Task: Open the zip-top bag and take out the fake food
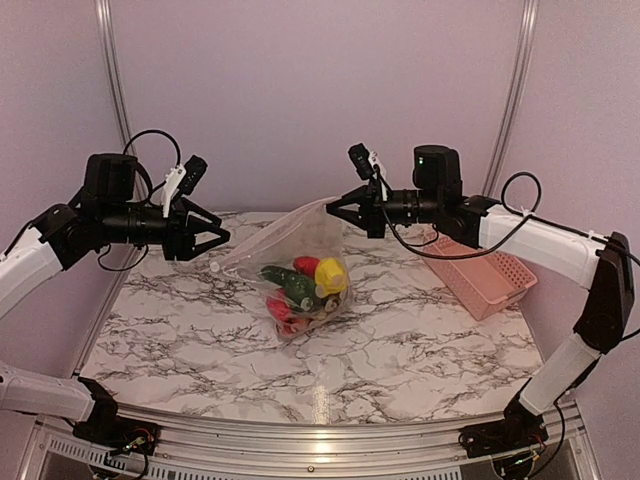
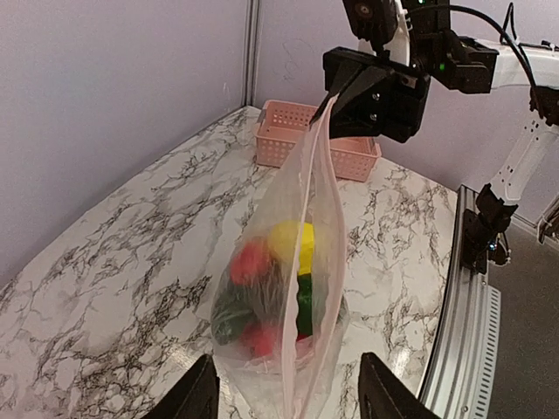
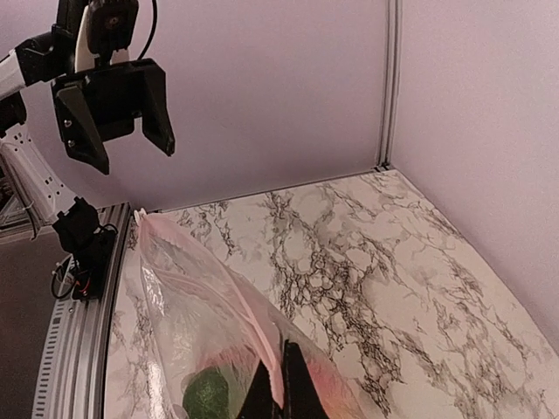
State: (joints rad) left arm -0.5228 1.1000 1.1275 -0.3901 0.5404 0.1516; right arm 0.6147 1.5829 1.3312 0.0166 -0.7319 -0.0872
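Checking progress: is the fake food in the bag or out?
In. The fake food shows through the clear zip-top bag, bunched at its bottom.

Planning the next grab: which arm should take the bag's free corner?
Left. The left gripper is open, empty and facing the loose corner of the zip-top bag. The right gripper is shut on the opposite corner, holding the bag up.

Probably a lab test cell: plain lilac walls (image 1: pixel 300 90), aluminium posts (image 1: pixel 112 70) in the upper corners, a marble-print table (image 1: pixel 180 335) below.
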